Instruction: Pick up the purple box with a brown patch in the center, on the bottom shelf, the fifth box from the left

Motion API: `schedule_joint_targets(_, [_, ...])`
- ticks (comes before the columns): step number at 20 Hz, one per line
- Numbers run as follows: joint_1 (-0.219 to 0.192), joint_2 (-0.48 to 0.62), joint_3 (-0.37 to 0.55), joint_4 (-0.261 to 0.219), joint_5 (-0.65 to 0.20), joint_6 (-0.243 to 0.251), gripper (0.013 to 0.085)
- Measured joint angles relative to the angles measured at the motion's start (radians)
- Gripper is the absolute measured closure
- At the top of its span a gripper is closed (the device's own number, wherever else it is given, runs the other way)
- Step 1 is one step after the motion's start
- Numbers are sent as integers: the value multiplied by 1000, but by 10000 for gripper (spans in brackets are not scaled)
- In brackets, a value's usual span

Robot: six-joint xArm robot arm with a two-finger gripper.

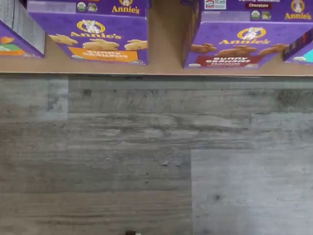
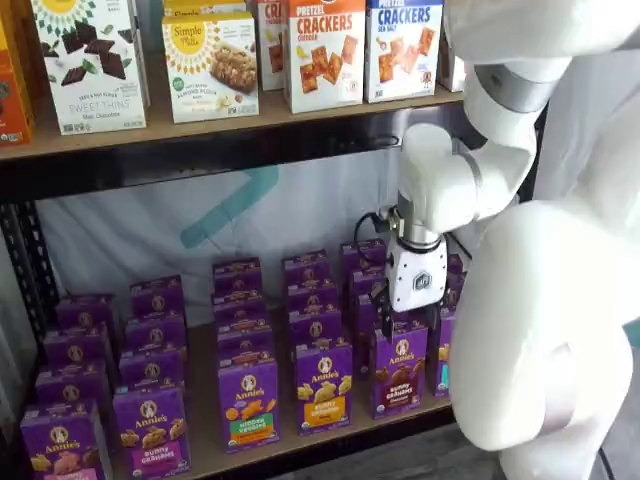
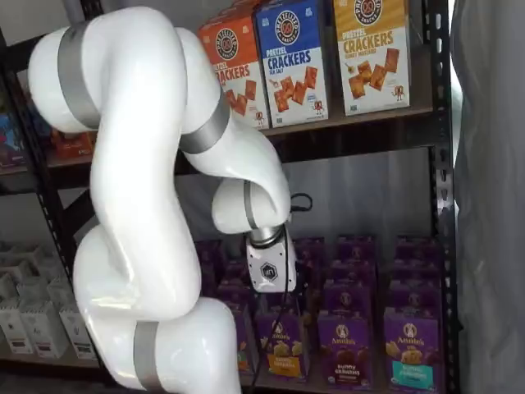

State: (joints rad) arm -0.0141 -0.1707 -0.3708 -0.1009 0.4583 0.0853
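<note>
The purple box [image 1: 239, 46] with the brown band and dark bunny crackers stands upright in the front row of the bottom shelf [image 1: 166, 54], just behind the board's front edge. It shows in both shelf views [image 2: 400, 372] [image 3: 343, 345]. My gripper [image 2: 405, 325] hangs just above and in front of it, white body upright and black fingers pointing down. The fingers stand apart and open, with nothing between them. In a shelf view the gripper [image 3: 283, 297] sits up and left of the box, a cable trailing beside it.
A purple carton with a yellow-orange band [image 1: 102, 41] [image 2: 323, 385] stands left of the target, one with a teal patch [image 1: 303, 51] [image 3: 410, 345] to its right. More purple cartons fill the rows behind. Cracker boxes [image 2: 325, 50] line the upper shelf. Grey plank floor [image 1: 146, 156] lies below.
</note>
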Motion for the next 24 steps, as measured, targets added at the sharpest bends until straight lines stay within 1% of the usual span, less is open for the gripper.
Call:
schedule_joint_targets(4, [-16, 90, -3, -5, -108, -8, 130])
schedule_joint_targets(9, [-32, 183, -25, 10, -182, -38, 130])
schedule_joint_targets(11, [-42, 221, -36, -9, -214, -29, 130])
schedule_joint_targets(15, [-62, 317, -73, -55, -278, -4, 130])
schedule_joint_targets(20, [-79, 402, -111, -116, -335, 41, 130])
schedule_joint_targets(22, [-95, 434, -130, -201, -352, 111, 130])
schedule_joint_targets(24, [-107, 468, -152, -264, -368, 161, 130])
